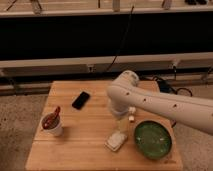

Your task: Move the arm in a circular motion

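Observation:
The large glossy white arm (150,100) with small dark dots reaches in from the right over the wooden table (85,150). Its rounded joint (124,82) is above the table's middle. The gripper (119,121) hangs down from that joint, well above a white flat packet (116,141) and left of a green bowl (152,140). It holds nothing that I can see.
A black phone (81,100) lies at the back left of the table. A white cup (52,125) with a red item in it stands at the left. A small white piece (131,118) lies by the arm. Cables (172,90) lie on the floor behind.

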